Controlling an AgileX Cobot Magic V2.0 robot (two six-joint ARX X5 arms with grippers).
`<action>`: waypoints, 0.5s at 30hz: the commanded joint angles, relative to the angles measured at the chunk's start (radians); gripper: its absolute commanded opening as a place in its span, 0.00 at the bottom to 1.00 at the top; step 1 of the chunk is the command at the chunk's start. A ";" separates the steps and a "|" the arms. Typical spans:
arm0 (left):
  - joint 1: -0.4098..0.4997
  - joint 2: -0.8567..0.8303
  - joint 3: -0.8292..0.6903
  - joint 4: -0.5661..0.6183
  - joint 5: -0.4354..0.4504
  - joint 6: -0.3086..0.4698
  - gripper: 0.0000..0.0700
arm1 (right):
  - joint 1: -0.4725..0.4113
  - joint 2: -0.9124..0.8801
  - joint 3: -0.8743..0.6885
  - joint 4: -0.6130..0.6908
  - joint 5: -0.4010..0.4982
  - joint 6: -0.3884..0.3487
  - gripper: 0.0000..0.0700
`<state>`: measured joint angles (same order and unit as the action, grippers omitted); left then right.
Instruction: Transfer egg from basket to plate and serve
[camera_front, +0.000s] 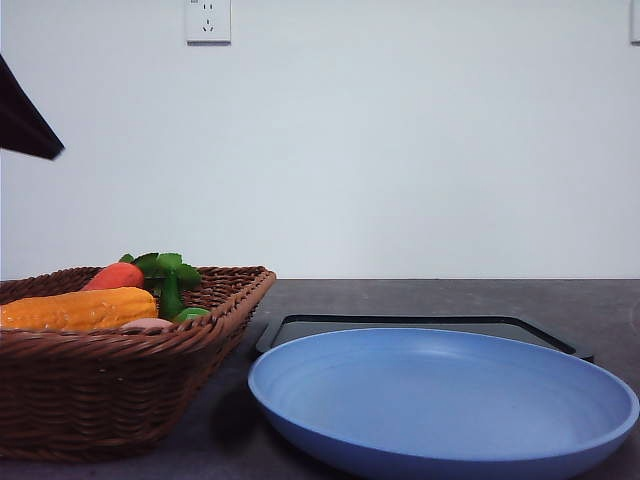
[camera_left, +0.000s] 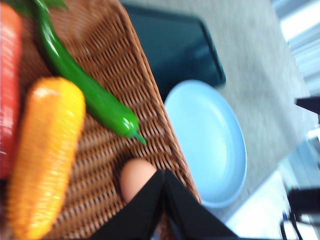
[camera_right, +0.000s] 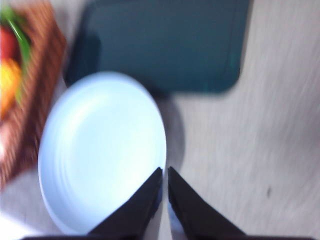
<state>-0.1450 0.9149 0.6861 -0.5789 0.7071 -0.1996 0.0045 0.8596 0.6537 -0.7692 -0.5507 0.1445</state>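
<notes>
The egg (camera_left: 134, 176) lies in the basket (camera_left: 117, 65) near its rim, beside the corn cob, and shows as a pinkish sliver (camera_front: 148, 323) in the front view. My left gripper (camera_left: 164, 174) hovers over the basket rim with its fingers shut. The egg sits just beside its tip, partly hidden by one finger. The blue plate (camera_front: 440, 400) stands on the table right of the basket (camera_front: 90, 390). My right gripper (camera_right: 164, 171) is shut and hangs above the plate's (camera_right: 95, 150) rim, holding nothing.
Inside the basket are a yellow-orange corn cob (camera_left: 47, 150), a carrot (camera_front: 113, 275) and a green pepper (camera_left: 90, 90). A flat black tray (camera_front: 420, 325) lies behind the plate. A dark arm part (camera_front: 25, 125) juts in at the upper left.
</notes>
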 joint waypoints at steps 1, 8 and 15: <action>-0.017 0.019 0.014 0.010 0.007 0.024 0.08 | 0.019 0.036 0.014 -0.011 -0.006 -0.045 0.03; -0.084 0.057 0.014 0.026 0.007 0.023 0.45 | 0.120 0.194 0.013 -0.019 0.021 -0.056 0.29; -0.119 0.059 0.014 0.025 0.006 0.022 0.46 | 0.193 0.371 0.013 0.095 0.102 -0.039 0.29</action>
<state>-0.2596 0.9642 0.6861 -0.5642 0.7074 -0.1932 0.1909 1.2103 0.6537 -0.6891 -0.4488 0.1045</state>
